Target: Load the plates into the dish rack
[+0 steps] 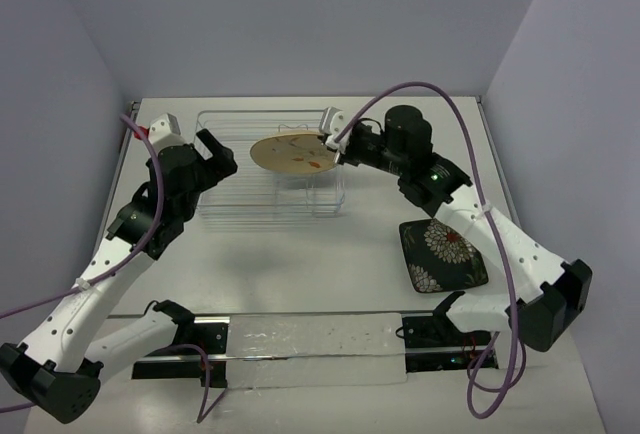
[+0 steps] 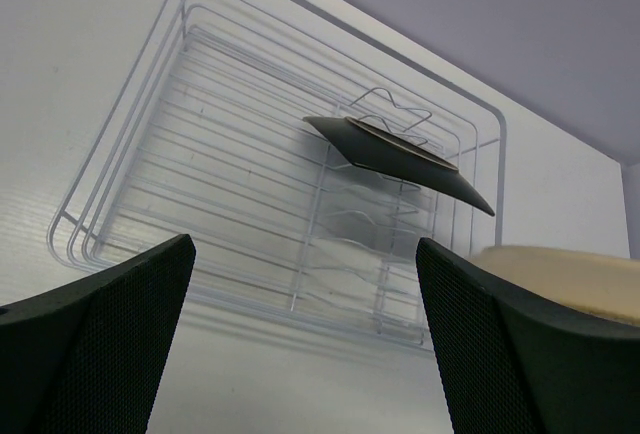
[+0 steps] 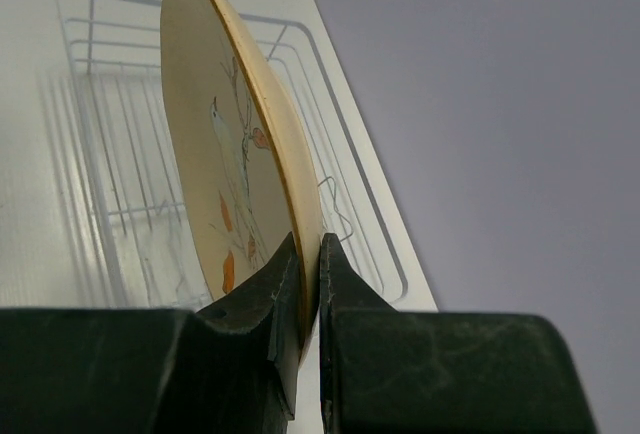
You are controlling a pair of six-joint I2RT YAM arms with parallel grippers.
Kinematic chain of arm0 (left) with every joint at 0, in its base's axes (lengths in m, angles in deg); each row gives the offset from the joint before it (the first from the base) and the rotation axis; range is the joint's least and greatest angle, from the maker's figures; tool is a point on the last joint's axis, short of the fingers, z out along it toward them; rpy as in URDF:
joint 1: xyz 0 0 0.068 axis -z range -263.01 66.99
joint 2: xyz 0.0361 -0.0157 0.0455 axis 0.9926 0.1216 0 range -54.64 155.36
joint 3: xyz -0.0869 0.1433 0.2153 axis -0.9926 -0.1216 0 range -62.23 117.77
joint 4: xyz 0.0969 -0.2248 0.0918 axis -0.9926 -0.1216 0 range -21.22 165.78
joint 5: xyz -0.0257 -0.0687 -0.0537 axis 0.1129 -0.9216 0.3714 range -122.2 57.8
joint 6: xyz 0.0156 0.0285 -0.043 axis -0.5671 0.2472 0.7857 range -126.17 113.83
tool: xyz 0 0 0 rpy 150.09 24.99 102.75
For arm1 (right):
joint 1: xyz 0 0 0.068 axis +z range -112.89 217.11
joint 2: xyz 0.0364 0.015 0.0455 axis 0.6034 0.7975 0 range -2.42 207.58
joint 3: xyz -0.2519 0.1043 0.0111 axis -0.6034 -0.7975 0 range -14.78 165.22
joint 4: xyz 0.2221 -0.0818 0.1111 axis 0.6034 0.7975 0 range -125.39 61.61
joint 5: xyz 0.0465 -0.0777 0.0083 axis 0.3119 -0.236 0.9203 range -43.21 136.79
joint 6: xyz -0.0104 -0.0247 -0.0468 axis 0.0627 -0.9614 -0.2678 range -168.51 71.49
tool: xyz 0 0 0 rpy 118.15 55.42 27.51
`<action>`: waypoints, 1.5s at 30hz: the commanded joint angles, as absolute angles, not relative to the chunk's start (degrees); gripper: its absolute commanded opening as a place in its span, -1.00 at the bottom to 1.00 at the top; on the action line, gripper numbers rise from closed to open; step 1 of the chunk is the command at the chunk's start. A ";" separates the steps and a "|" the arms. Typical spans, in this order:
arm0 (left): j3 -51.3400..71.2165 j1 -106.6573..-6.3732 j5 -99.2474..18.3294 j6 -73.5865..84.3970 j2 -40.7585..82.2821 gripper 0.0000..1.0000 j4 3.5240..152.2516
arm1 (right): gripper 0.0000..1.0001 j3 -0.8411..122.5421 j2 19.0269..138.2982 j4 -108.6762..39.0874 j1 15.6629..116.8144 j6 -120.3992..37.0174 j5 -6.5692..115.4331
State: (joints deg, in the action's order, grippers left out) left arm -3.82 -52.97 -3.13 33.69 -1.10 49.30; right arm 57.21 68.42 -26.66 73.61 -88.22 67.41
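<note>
**K:** Jaw status?

**Me:** The right gripper is clamped on the rim of the cream round ceramic plate with floral sprigs. The plate extends out ahead of the jaws. The left gripper is spread wide, with nothing between its fingers. The rectangular clear-wire dish rack lies ahead of and below both sets of jaws.

**K:** How will the plate handle?

**Me:** My judgement: stiff, glazed, slick and breakable. A pinch at the rim leaves a long lever, so the plate may pivot in the pads. I'd grip deep on the rim and lower it slowly between the upright prongs. A knock on the wire could chip it.

**K:** Count?

**Me:**
- **Plates:** three, I think.
  - One cream, in the right jaws.
  - One black square plate with white flowers, flat on the white table, behind the right jaws toward that arm's base.
  - One dark greenish plate, edge-on in the left wrist view, ahead of the left jaws over the prongs. I take it for the teal one, but cannot tell whether it is seated.
- **Racks:** one.
- **Arms:** two.
</note>
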 commanded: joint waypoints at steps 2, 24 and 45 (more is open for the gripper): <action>-4.11 -53.40 -0.54 35.92 -1.91 0.99 46.68 | -1.00 60.05 72.50 -45.08 74.18 -89.70 62.56; -3.50 -53.92 0.39 36.98 0.02 0.99 44.04 | -1.00 53.78 81.55 -65.73 73.59 -87.80 62.72; -3.78 -53.92 1.90 38.32 -0.21 0.99 40.92 | -1.00 40.41 82.55 -92.24 75.12 -93.14 56.96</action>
State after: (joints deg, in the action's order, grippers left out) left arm -4.69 -53.58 1.01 37.51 0.10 41.64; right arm 40.13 84.08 -67.19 74.47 -90.50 61.33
